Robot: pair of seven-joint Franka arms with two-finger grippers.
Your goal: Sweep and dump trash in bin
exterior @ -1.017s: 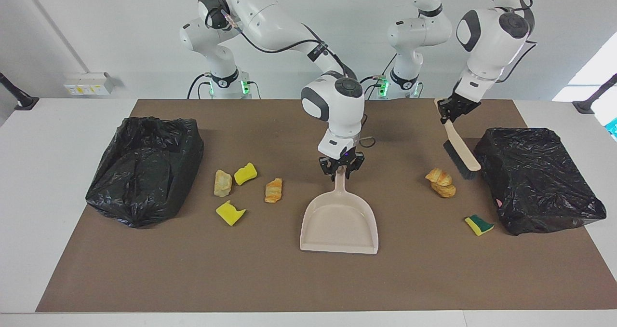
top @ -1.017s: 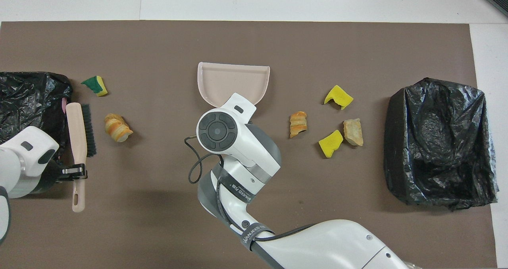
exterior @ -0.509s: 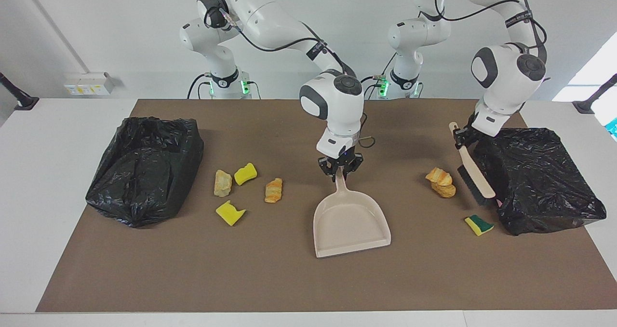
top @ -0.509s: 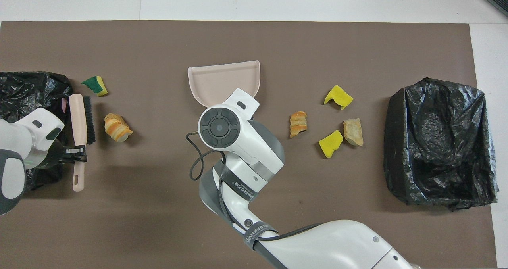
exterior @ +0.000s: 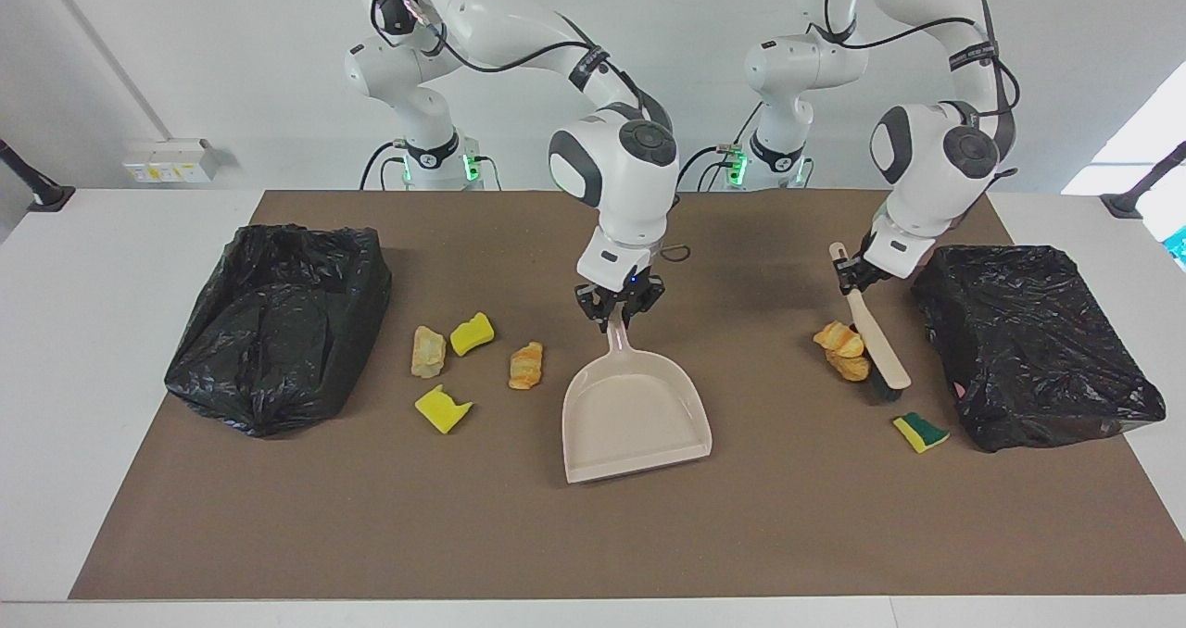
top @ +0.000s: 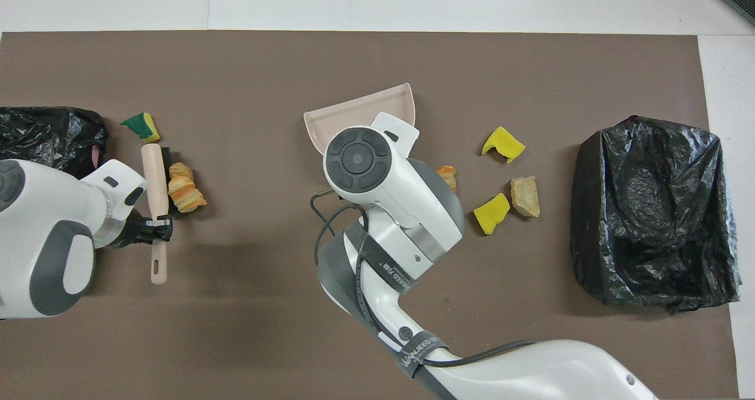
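- The trash is still spread on the brown mat of the desk: two golden-brown pastry pieces (exterior: 844, 351) and a green-backed yellow sponge chunk (exterior: 921, 432) beside the black-bagged bin (exterior: 1033, 355) at the left arm's end, further bits (exterior: 474, 359) toward the right arm's end
- The beige brush (exterior: 874, 333), clamped in the left gripper (exterior: 853, 271), has been brought from beside that bin against the two pastry pieces, so sweeping is judged to be starting
- The beige plastic dustpan (exterior: 634, 406), gripped by its handle in the right gripper (exterior: 616, 308), has been turned and shifted toward the right arm's end, and nothing is in it yet
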